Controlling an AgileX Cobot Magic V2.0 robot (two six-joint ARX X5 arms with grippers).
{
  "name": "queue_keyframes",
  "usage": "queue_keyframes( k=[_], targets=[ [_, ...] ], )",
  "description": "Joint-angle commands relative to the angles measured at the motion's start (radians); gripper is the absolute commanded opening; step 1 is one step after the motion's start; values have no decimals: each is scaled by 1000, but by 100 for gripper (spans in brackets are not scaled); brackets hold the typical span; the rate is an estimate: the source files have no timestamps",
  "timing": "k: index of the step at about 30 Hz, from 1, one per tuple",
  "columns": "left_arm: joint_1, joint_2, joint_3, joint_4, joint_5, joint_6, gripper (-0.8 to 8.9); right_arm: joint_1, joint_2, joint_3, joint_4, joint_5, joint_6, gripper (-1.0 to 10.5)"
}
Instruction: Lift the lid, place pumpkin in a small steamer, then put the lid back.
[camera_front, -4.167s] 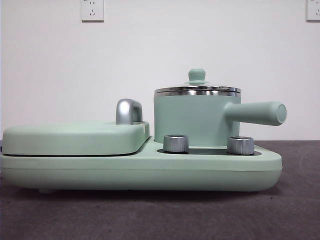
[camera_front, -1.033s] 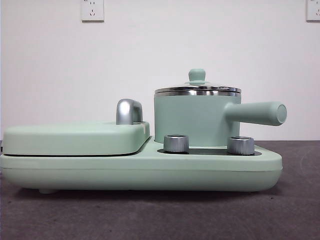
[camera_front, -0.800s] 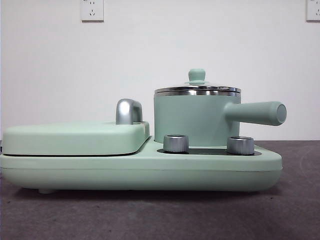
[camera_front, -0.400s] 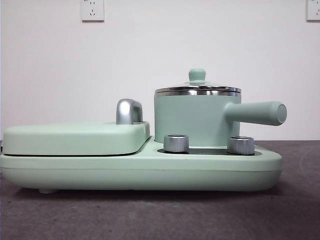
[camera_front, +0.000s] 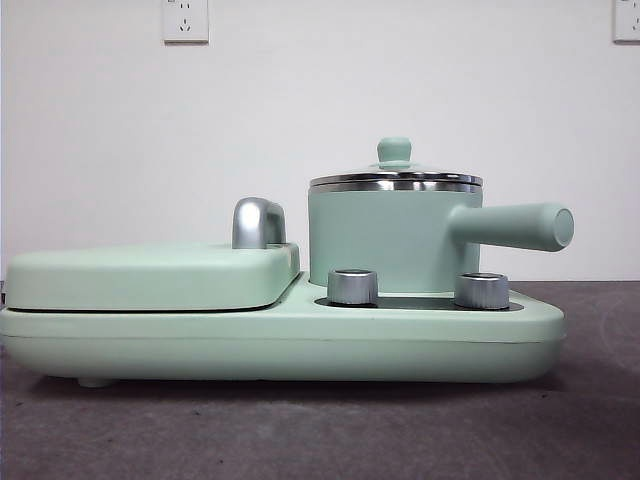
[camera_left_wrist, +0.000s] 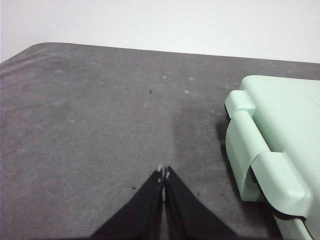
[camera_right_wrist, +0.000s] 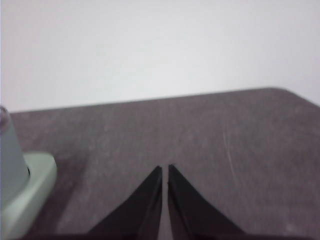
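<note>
The small steamer, a mint-green pot with a straight side handle, stands on the right half of a mint-green cooker base. The lid, steel-rimmed with a small mint knob, rests on the pot. The pumpkin is out of view. My left gripper is shut and empty above bare grey table, beside the cooker's end. My right gripper is also shut and empty over the table, with the cooker's other end off to one side. Neither arm shows in the front view.
A wide flat mint-green griddle cover with a chrome handle fills the cooker's left half. Two chrome dials sit in front of the pot. Grey table lies around the cooker, and a white wall stands behind.
</note>
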Motion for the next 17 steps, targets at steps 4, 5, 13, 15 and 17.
queue_keyframes(
  k=[4, 5, 13, 15, 17],
  targets=[
    [3, -2, -19, -6, -3, 13, 6, -1, -6, -5, -120, 22, -11, 18],
    [3, -2, -19, -6, -3, 13, 6, -1, -6, -5, -159, 22, -11, 18],
    [3, -2, -19, -6, -3, 13, 6, 1, -6, -5, -151, 17, -34, 18],
    [3, -2, -19, -6, -3, 13, 6, 1, -6, -5, -138, 17, -34, 18],
    [3, -2, -19, -7, -3, 13, 6, 1, -6, -5, -135, 17, -34, 18]
  ],
)
